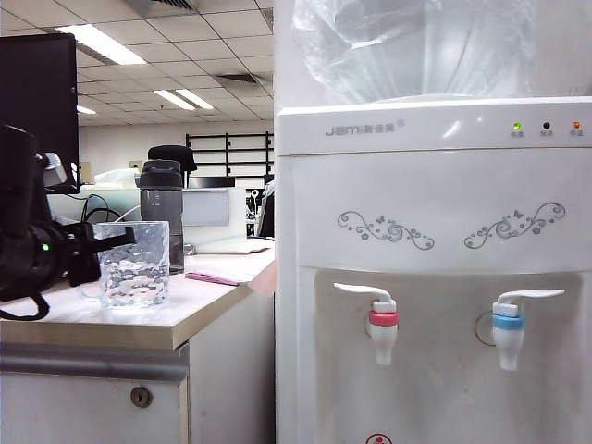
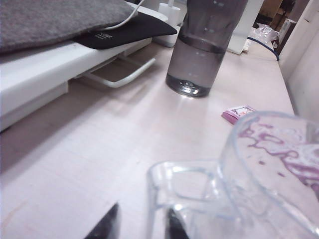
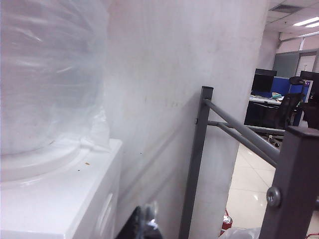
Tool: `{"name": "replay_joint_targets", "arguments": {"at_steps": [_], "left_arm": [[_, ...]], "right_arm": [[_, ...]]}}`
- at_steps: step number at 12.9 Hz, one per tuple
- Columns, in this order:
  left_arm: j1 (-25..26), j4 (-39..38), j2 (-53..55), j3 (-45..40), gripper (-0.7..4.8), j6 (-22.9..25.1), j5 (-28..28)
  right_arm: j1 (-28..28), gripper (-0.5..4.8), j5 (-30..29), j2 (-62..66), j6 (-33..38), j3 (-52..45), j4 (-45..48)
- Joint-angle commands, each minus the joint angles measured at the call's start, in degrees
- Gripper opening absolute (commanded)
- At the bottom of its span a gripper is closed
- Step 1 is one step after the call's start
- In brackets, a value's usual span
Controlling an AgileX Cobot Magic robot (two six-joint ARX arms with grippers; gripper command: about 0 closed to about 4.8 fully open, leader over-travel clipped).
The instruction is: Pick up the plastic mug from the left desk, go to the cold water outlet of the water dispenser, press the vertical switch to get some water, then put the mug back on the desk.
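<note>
The plastic mug (image 1: 139,268) stands upright on the left desk (image 1: 120,319) near its front edge. My left gripper (image 1: 116,239) reaches in from the left at the mug's side. In the left wrist view the left gripper (image 2: 141,226) is open, its two dark tips standing either side of the outer bar of the mug (image 2: 259,174) handle (image 2: 184,184), with a gap beside it. The water dispenser (image 1: 435,185) stands to the right, with the cold water outlet (image 1: 508,333) and its vertical switch (image 1: 529,296). My right gripper (image 3: 143,226) is shut beside the dispenser's top (image 3: 55,199).
A smoky-grey bottle (image 1: 162,213) with a black cap stands behind the mug; the bottle (image 2: 199,45) also shows in the left wrist view. A pink packet (image 1: 217,277) lies further along the desk. The red-collared tap (image 1: 383,331) is left of the blue one. A grey metal rail (image 3: 234,129) runs near the right gripper.
</note>
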Motion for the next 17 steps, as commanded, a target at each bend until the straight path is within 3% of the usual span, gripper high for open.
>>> {"name": "replay_joint_targets", "arguments": {"at_steps": [1,4,5,6,8,10,12,14,15,17], "left_arm": [[-0.72,1.88,-1.66,-1.77,1.2,-0.04,-0.37],[-0.79,1.88,-6.82,-7.32,1.2,-0.02,0.28],[-0.81,1.88,-11.37,-10.97,0.38,0.24,0.98],[-0.81,1.88,-15.04,-13.44,-0.06,1.68,1.81],[-0.79,1.9,-23.45,-16.33,-0.06,4.85,9.09],[-0.79,1.92,-28.94,-16.33,-0.05,5.38,6.54],[-0.79,1.92,-31.67,-16.33,-0.06,5.57,9.7],[-0.79,1.64,-35.17,-16.31,-0.06,11.5,16.68],[-0.79,-7.98,-44.35,-16.76,-0.06,15.5,17.22],[-0.79,-28.22,-58.34,-17.0,-0.06,17.11,16.52]], "right_arm": [[-0.02,-0.01,0.02,0.0,-0.13,0.2,0.57],[-0.02,0.0,0.0,0.0,-0.13,0.2,0.57],[-0.02,0.0,0.0,0.0,-0.13,0.2,0.57],[-0.02,-0.01,0.0,0.0,-0.13,0.2,0.57],[-0.02,-0.01,0.0,0.0,-0.13,0.2,0.59],[-0.02,-0.01,0.0,0.0,-0.13,0.2,0.57],[-0.02,0.0,0.02,0.0,-0.13,0.2,0.57],[-0.02,-0.01,0.0,-0.13,-0.13,0.2,0.57],[-0.02,0.0,0.0,-0.33,-0.13,0.2,0.33],[-0.02,0.0,0.0,-0.35,-0.13,0.2,-1.18]]}}
